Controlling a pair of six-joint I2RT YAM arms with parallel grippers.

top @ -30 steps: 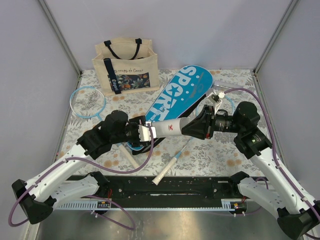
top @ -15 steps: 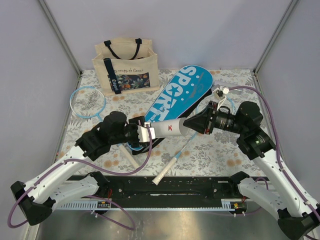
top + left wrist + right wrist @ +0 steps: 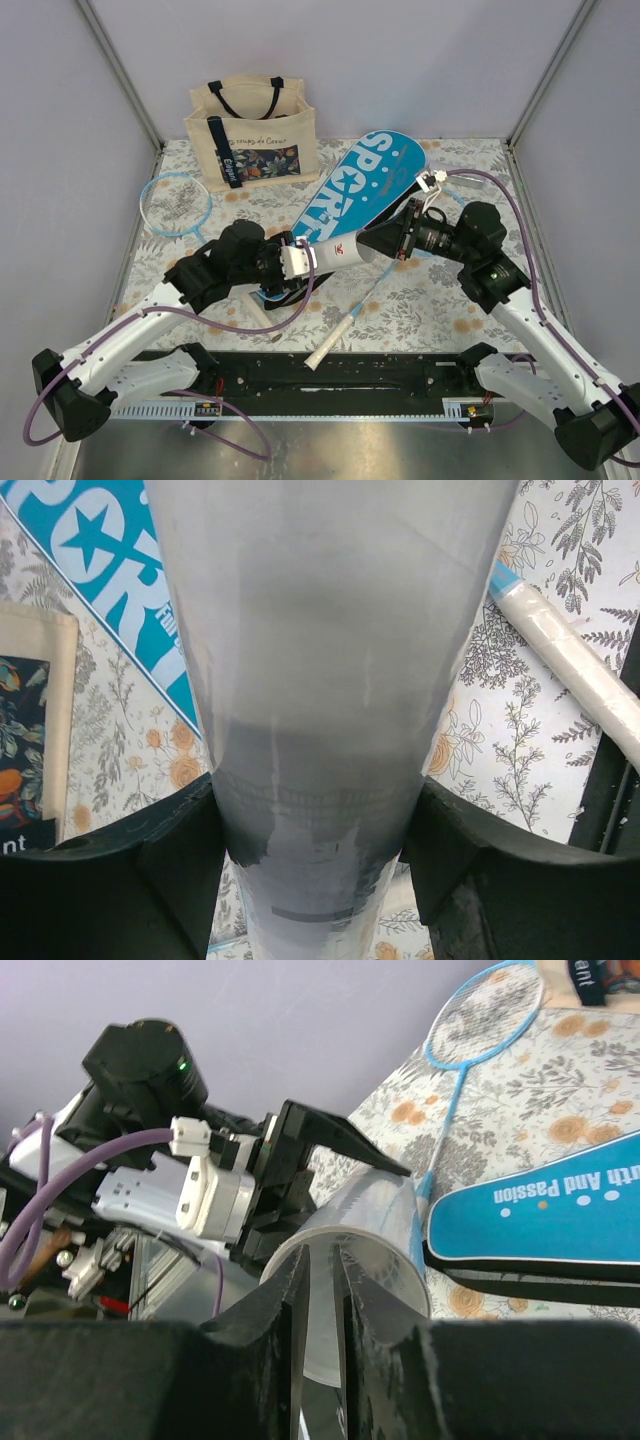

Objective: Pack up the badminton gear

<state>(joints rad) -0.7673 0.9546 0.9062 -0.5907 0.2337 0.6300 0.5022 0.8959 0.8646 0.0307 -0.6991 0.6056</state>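
My left gripper (image 3: 300,262) is shut on the white tube (image 3: 340,252), which it holds tilted above the mat, open end up; its jaws clamp both sides of the tube (image 3: 320,680) in the left wrist view (image 3: 315,820). My right gripper (image 3: 372,243) is at the tube's open end (image 3: 375,1210), fingers almost together with a thin slit and nothing visible between them (image 3: 320,1255). The blue SPORT case (image 3: 360,180) lies behind. One racket's head (image 3: 175,203) lies far left. The other racket's handle (image 3: 335,340) lies near the front edge, its head hidden under my right arm.
The beige canvas tote (image 3: 252,135) with black straps stands at the back left. Grey walls close the table on three sides. The black base rail (image 3: 320,385) runs along the near edge.
The left arm has lowered a little with the tube, turning it slightly. The right gripper has moved a little toward the back, staying at the tube's mouth.
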